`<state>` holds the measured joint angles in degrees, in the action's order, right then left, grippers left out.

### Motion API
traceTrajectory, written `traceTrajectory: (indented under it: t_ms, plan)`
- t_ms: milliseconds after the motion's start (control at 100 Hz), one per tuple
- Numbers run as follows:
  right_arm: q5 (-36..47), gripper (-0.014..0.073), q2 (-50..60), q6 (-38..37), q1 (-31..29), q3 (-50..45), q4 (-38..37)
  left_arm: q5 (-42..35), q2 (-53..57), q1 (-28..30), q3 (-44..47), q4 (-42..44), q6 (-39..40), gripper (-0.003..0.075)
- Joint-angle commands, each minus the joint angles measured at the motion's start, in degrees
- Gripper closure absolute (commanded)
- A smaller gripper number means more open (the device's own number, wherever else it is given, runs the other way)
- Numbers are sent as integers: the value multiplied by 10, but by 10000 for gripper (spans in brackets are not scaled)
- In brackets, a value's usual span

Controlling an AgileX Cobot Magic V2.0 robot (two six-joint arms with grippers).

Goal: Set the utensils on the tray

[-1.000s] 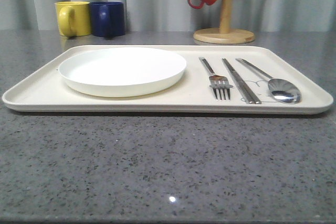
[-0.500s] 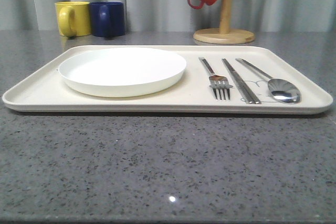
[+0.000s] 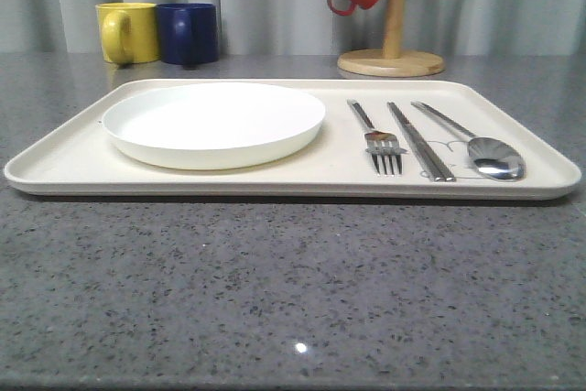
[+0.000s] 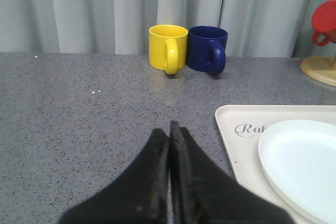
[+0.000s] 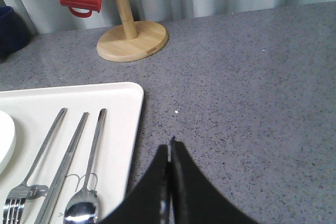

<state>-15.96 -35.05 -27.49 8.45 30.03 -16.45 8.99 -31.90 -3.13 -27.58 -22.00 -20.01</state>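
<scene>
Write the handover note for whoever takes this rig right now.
Left gripper: jaws shut, empty, over bare counter beside the tray.
Right gripper: jaws shut, empty, over the counter off the tray's other side.
Fork, chopsticks and spoon lie side by side on the tray, next to the white plate.
Done: all three utensils placed.
Left: nothing visible.

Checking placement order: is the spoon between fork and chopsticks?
No, the chopsticks lie between the fork and the spoon.
</scene>
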Motion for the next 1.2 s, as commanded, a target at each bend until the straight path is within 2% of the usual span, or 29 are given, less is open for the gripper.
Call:
traceTrajectory:
  t_ms: [0,440,530,680,750,1190]
  plan:
    - [45,662,2,0,-4,15,-12,-47,0,1,-17,-6,6,738]
    - [63,662,5,17,-4,-5,-11,-47,0,1,-17,-6,6,738]
    - [106,662,22,74,-5,-32,21,-47,0,1,-17,-6,6,738]
    - [187,662,77,217,-23,-80,147,-47,0,1,-17,-6,6,738]
    - [210,662,104,251,-33,-103,176,-47,0,1,-17,-6,6,738]
    - [216,662,330,256,-78,-242,177,-47,0,1,-17,-6,6,738]
